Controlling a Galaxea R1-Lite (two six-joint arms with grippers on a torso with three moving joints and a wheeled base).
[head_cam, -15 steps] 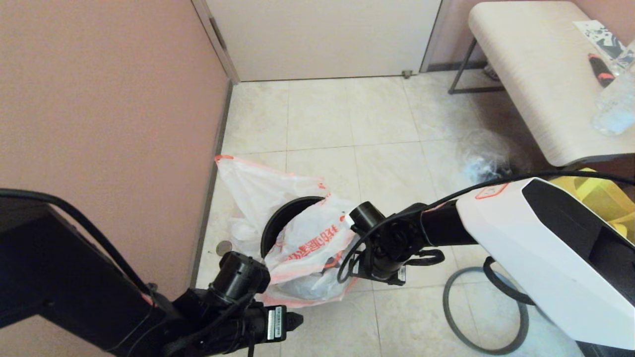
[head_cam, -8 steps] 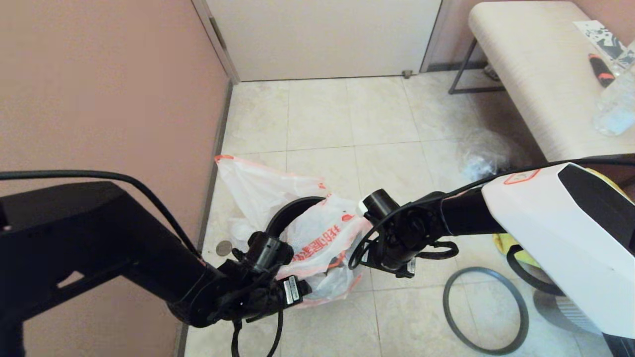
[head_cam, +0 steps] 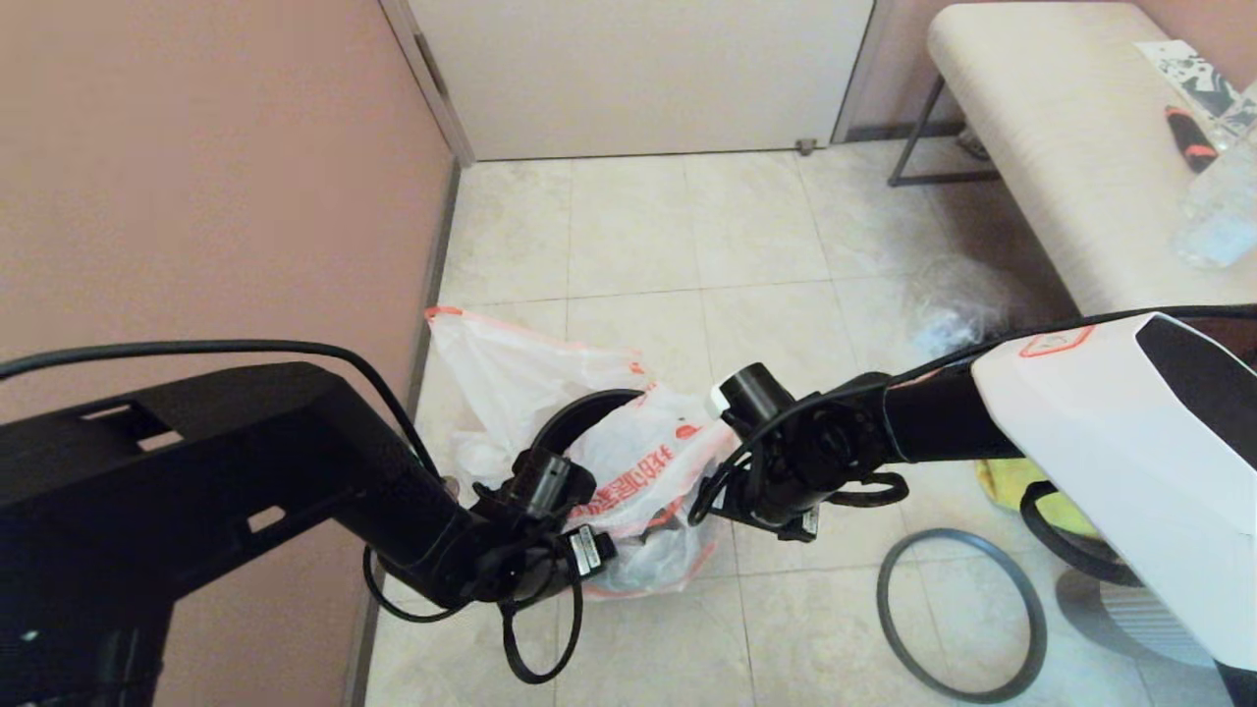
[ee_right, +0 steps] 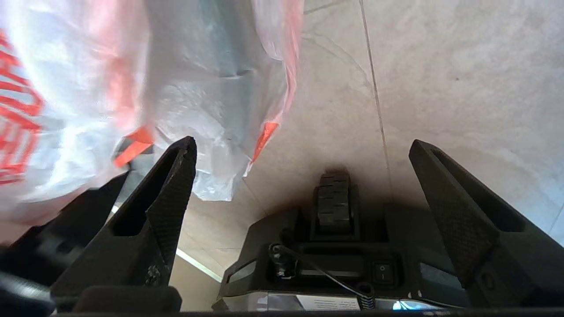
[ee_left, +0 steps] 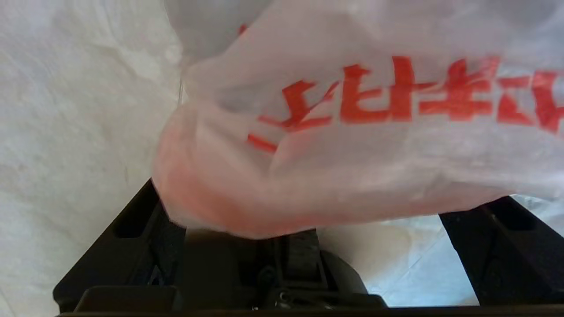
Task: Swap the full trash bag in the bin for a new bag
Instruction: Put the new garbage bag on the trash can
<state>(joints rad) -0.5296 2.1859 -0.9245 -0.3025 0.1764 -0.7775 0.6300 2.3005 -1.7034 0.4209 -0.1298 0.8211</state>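
Observation:
The dark-grey bin (head_cam: 573,424) stands on the floor by the pink wall. The new bag (head_cam: 628,481), white with big red characters and an orange edge, lies over its mouth and front, with more white plastic spread behind it. My left gripper (ee_left: 330,193) is open at the bin's near side, and the bag's orange edge (ee_left: 207,207) sags between its fingers. My right gripper (ee_right: 303,143) is open and empty at the bag's right side, one finger (ee_right: 174,185) beside the plastic (ee_right: 211,101). The bin's thin grey hoop (head_cam: 957,533) lies apart on the tiles. The full trash bag (head_cam: 957,304), translucent and lumpy, lies near the bench.
The pink wall (head_cam: 196,196) runs close along the left. A pale bench (head_cam: 1061,147) with clear plastic and a black-and-orange tool stands at the back right. The yellow tote (head_cam: 1016,481) shows under my right arm. My own base (ee_right: 335,246) shows below the right gripper.
My left arm has lowered and reached forward from the lower left to the bag at the bin. My right arm has shifted slightly right. The bag's front has moved a little.

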